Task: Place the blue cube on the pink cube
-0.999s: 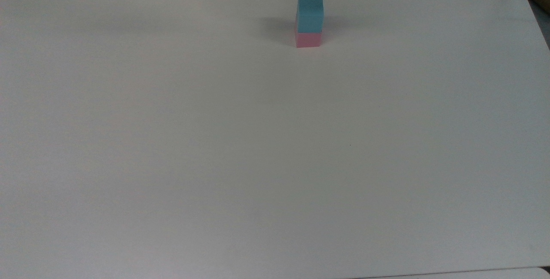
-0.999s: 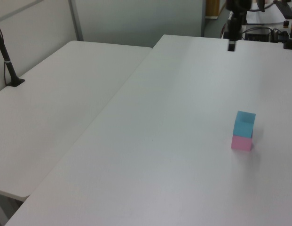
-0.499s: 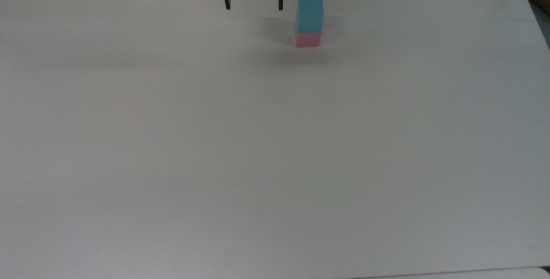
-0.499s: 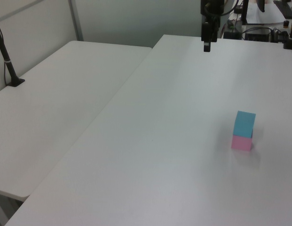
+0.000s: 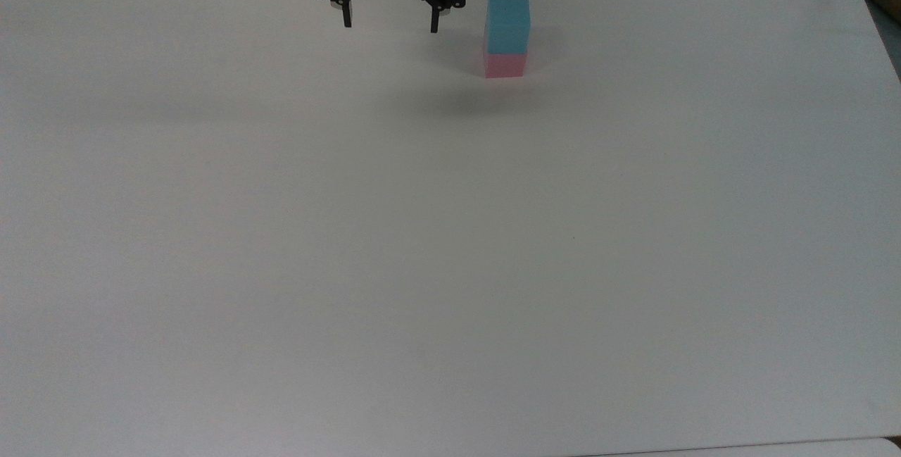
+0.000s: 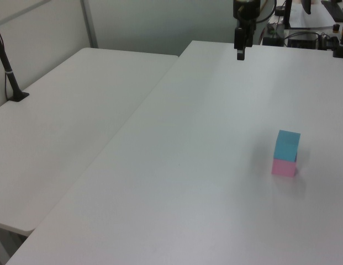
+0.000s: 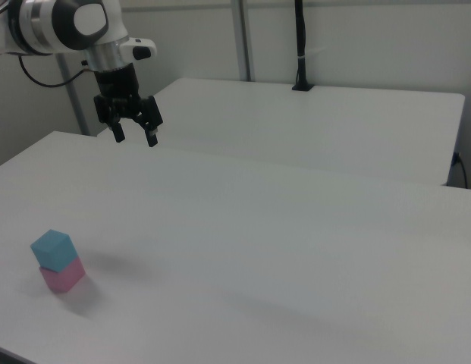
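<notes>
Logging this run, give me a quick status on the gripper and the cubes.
Gripper open, empty, above the table, apart from the stack. Blue cube sits on pink cube. Nothing in the way.

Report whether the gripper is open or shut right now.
Open. In the top view the gripper has its two fingers spread wide apart with nothing between them, and it hangs well clear of the blue cube stacked on the pink cube.

End effector [image 5: 389, 22] raised, fingers spread, holding nothing.
</notes>
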You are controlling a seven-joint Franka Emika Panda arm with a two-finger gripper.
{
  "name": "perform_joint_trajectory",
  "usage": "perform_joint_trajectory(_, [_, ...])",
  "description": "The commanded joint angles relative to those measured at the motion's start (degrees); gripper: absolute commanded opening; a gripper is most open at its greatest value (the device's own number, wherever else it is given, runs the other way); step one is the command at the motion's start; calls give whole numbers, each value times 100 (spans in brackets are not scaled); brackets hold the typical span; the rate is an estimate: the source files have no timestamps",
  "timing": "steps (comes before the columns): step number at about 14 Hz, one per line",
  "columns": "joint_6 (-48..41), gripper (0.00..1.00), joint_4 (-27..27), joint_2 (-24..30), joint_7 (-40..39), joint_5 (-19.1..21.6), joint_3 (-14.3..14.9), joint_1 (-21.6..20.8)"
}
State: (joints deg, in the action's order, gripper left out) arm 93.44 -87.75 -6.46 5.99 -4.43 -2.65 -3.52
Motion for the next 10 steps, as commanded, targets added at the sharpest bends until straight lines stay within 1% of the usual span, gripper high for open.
perform_joint_trajectory(1, [52, 100, 92, 5, -28, -216, 19, 53])
perform_joint_trajectory(3, [34, 100, 100, 22, 16, -260, 19, 79])
perform_joint_trajectory(4, [43, 100, 109, 40, 25, -243, 19, 166])
perform_joint_trajectory(6, [0, 100, 100, 233, 25, -190, 19, 254])
perform_joint_trajectory(7, [-9, 100, 100, 242, 25, -181, 19, 290])
perform_joint_trajectory(10, [-45, 100, 83, 295, 25, -181, 19, 290])
